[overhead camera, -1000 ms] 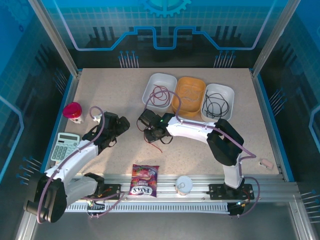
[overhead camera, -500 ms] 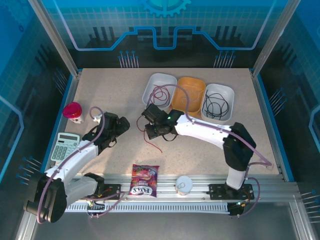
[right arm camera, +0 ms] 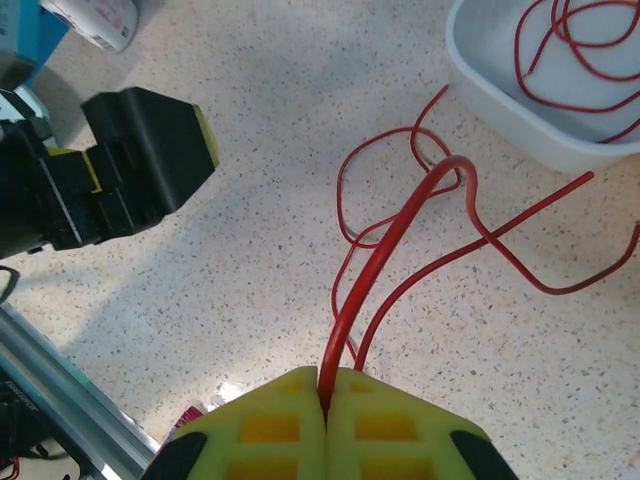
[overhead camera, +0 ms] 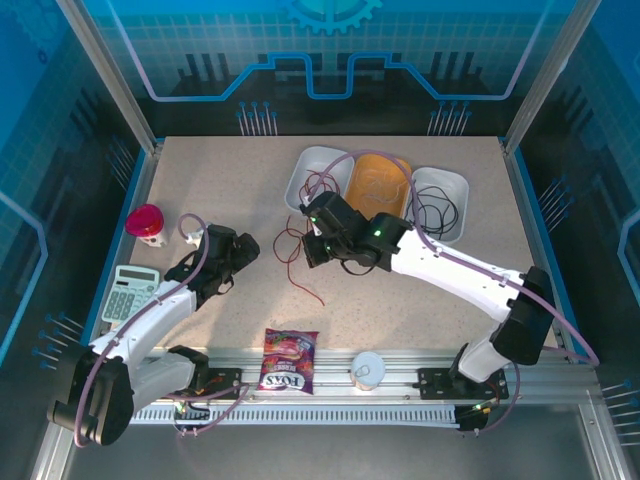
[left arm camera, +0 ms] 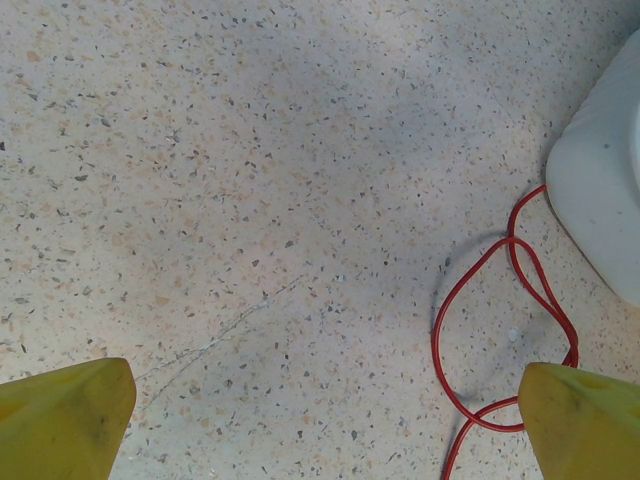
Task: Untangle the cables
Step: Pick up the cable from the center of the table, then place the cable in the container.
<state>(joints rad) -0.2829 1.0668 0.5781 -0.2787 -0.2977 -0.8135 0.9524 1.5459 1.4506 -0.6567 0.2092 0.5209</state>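
We find the right gripper (right arm camera: 327, 388) clenched on 1 red cable (right arm camera: 398, 225), its pads pressed together around the strand, on the near side of the leftmost tray (right arm camera: 500, 95). The cable hangs in the air, another red one loops over the tabletop (left arm camera: 250, 150) beside that tray's near wall, and more red cable lies coiled inside it. The left gripper (left arm camera: 320, 425) is released, jaws wide, over bare tabletop left of the tray. 1 black cable (overhead camera: 443, 210) lies 2 trays to its right

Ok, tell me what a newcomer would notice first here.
The right gripper, mid-table, is shut on a red cable held in the air above the tabletop beside a white tray. At the far edge, a bright orange tray sits next to it.
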